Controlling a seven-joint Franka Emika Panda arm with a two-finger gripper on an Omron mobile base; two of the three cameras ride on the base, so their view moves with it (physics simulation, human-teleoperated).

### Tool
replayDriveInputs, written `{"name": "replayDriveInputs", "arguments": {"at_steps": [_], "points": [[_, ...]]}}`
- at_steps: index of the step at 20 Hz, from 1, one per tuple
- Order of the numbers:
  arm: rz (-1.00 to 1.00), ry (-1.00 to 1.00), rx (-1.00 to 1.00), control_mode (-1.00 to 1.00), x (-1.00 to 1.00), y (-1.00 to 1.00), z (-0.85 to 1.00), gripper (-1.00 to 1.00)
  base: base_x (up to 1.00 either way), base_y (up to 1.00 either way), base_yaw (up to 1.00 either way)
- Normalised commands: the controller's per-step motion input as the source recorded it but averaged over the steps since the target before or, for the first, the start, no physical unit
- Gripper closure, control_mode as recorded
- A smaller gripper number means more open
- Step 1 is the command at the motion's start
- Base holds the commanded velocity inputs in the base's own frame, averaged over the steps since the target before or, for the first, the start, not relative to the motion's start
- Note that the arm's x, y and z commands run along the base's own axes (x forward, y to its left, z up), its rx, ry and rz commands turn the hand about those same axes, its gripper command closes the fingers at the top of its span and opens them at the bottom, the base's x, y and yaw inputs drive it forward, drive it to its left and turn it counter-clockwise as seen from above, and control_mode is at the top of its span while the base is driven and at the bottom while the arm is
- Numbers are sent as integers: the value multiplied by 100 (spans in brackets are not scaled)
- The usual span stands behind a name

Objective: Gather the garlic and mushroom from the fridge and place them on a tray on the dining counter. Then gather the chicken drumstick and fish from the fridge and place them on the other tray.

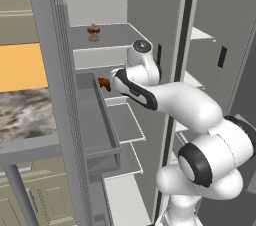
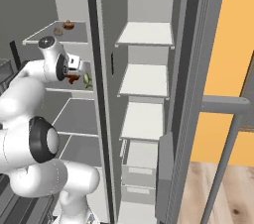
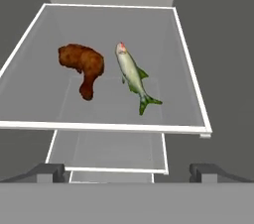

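The fridge (image 1: 48,45) stands with both doors open and my arm reaches into its left compartment. On a white-rimmed glass shelf (image 3: 188,64) lie a brown chicken drumstick (image 3: 82,67) and, just to its right, a slender silvery fish (image 3: 133,75) with a green tail; the two lie apart. My gripper (image 3: 127,172) hovers above the shelf's front edge, open wide with nothing between its fingers. The drumstick (image 1: 104,83) also peeks out left of my forearm, and drumstick (image 2: 74,78) and fish (image 2: 88,80) sit under my hand. Garlic and mushroom are on the shelf above; both trays and the dining counter are out of view.
The shelf above carries a small brown item (image 1: 93,31), seen from the other side as two small pieces (image 2: 64,28), the garlic and mushroom. A door bin (image 1: 100,125) juts out at my left. The right compartment holds bare white shelves (image 2: 145,79). A marble-topped cabinet (image 1: 22,115) lies left.
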Motion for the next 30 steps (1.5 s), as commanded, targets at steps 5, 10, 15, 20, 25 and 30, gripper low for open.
{"name": "replayDriveInputs", "arguments": {"at_steps": [5, 10, 15, 20, 25, 30], "points": [[3, 0, 0, -100, 24, -6, -30, -100, 0, 0, 0], [3, 0, 0, -100, 25, -14, -30, -100, 0, 0, 0], [0, 0, -1, -100, 45, -2, -20, -100, 0, 0, 0], [0, 0, -2, -100, 52, 0, -18, -100, 0, 0, 0], [0, 2, -1, -100, 53, 8, -20, -100, 0, 0, 0], [0, 5, -1, -100, 52, 22, -24, -100, 0, 0, 0]]}}
